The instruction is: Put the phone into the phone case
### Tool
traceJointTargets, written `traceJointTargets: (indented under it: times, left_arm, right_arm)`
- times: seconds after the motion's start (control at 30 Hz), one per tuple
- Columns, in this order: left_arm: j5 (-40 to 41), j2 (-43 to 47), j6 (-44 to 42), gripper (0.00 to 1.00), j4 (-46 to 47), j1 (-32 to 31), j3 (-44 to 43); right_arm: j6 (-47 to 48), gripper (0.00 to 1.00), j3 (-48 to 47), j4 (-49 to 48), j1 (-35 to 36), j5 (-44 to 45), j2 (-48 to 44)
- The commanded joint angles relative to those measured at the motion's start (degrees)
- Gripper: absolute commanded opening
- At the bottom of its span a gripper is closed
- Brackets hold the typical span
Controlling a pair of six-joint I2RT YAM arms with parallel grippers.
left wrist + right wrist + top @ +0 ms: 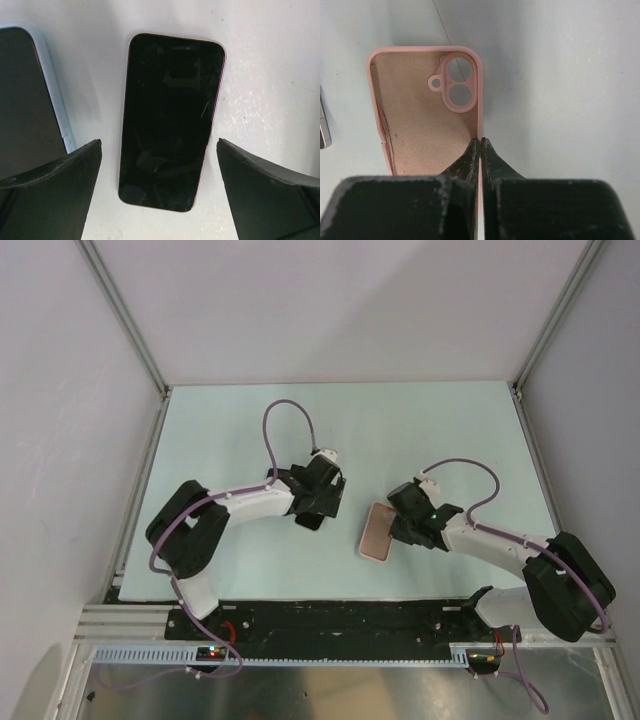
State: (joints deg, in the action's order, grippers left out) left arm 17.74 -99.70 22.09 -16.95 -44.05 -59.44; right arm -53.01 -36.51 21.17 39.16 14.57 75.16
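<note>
— Where is the phone case?

— In my right gripper (479,142). Its jaws are clenched on the long right-hand wall of the phone case (420,125), one finger inside the shell and the other outside. The case is salmon pink and hollow side up, with the lens cut-out (459,82) at the end away from my wrist. Seen from above, it sits over the pale counter (450,420) just left of that gripper, between my two arms. I cannot tell whether it lies flat or is tipped up a little.

— And the phone?

— By my left gripper (159,144), which is released, with its jaws spread wide. The phone (25,100) lies screen up between the fingers; at the left edge of the left wrist view is another dark thing, its light blue side showing. The frame cuts it off, and the finger (50,195) on that side hides its near end.

— What does the phone look like, then?

— A black slab (170,120) with a thin pinkish edge, face up on the counter. It is just beside the thing with the light blue side, with a strip of counter between them. My fingers stand to either side of its near end, and I cannot tell whether they touch anything. In the overhead view my left gripper hangs over that spot, and part of the phone shows under it.
</note>
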Motion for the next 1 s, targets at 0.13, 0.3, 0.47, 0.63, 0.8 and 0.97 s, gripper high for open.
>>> traceJointTargets:
  times: [0.13, 0.3, 0.47, 0.63, 0.8, 0.97]
  left_arm:
    - [-2.76, -5.34, -5.89, 1.0, 0.29, 1.67, -4.62]
    - [-5.45, -7.35, -6.93, 0.98, 0.35, 2.66, -4.81]
    - [-8.18, -7.61, -7.28, 0.89, 0.41, 3.25, -4.56]
    - [-10.67, -7.69, -7.09, 0.81, 0.45, 4.0, -3.47]
    - [-11.8, -6.66, -6.67, 0.67, 0.47, 4.74, -2.25]
    - [-11.94, -4.29, -4.89, 0.42, 0.29, 4.88, -1.89]
  right_arm:
    - [-1.77, 0.0, 0.13, -0.73, 1.15, 1.31, -0.05]
    - [-1.53, 0.05, 0.17, -1.21, 1.09, 1.32, 0.26]
    - [-1.24, 0.19, 0.14, -2.0, 1.05, 0.68, 0.24]
    - [-0.73, 0.42, 0.18, -2.35, 1.08, 0.09, -0.94]
    - [0.81, 0.58, 0.15, -3.36, 0.76, -1.12, -4.25]
    - [2.27, 0.59, 0.43, -3.79, -2.09, -2.42, -5.36]
